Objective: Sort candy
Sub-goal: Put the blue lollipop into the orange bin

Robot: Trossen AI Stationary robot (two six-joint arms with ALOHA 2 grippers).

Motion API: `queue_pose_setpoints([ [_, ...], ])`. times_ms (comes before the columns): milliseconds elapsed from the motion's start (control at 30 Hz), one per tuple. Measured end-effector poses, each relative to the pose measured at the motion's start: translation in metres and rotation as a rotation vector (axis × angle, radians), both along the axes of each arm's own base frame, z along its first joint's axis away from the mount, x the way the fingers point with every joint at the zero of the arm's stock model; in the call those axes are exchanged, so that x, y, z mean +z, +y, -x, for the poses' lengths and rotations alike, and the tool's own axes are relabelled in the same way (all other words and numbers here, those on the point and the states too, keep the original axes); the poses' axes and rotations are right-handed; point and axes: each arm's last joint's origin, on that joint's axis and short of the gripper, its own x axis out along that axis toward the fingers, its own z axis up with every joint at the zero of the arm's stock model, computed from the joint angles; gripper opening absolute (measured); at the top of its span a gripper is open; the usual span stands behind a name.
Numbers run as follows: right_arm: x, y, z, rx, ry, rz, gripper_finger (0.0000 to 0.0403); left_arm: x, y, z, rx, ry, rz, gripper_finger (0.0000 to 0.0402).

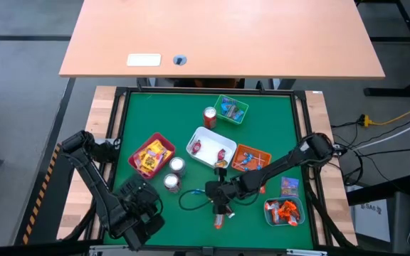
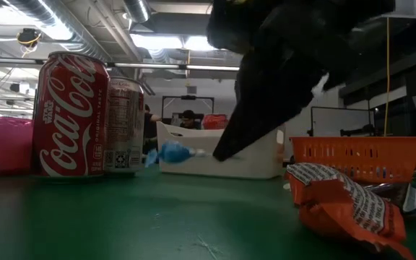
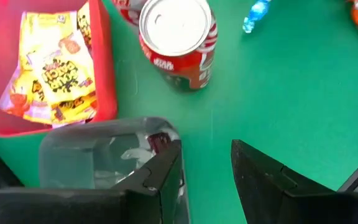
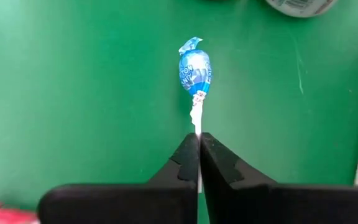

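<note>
- Right gripper [image 4: 198, 152] is sitting at lower centre of the high view, its fingers pressed together on the white stick of the blue lollipop [image 4: 194, 70]; the wrapped head is hanging above the green mat [image 1: 191, 117] just ahead of the fingertips.
- An orange candy packet [image 2: 345, 206] is lying at lower right of the low view, closest to that camera.
- Left gripper [image 3: 207, 171] is waiting at lower left of the high view, its fingers standing apart and holding nothing.
- Two cola cans [image 1: 171, 174] are standing left of centre, near the lollipop.
- Red tray [image 1: 164, 139] at centre left is holding yellow packets [image 3: 55, 78].
- A clear tray [image 1: 302, 206] at lower right is holding orange pieces [image 1: 286, 209].
- White tray [image 1: 206, 135] at centre is holding small red pieces [image 1: 221, 153]; orange tray [image 1: 251, 151] is touching its right side.
- Green tray [image 1: 235, 101] and a third can [image 1: 210, 116] are sitting farthest up the mat.
</note>
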Motion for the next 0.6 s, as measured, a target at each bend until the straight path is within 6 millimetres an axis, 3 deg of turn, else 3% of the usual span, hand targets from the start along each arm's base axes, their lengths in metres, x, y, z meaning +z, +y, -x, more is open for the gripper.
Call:
queue_pose_setpoints([
  [233,0.046,-0.009,0.02,0.049,0.028,0.027,0.0002,0.001,-0.001,-0.004,-0.004,-0.066,-0.012,0.0128],
  [367,0.073,-0.019,0.043,0.046,0.094,0.062,0.0001,0.001,-0.004,-0.007,-0.048,-0.098,-0.017,0.0128],
  [600,0.113,-0.035,0.086,0.014,0.183,0.127,0.0001,0.006,-0.011,-0.023,-0.177,-0.298,-0.084,0.0128],
])
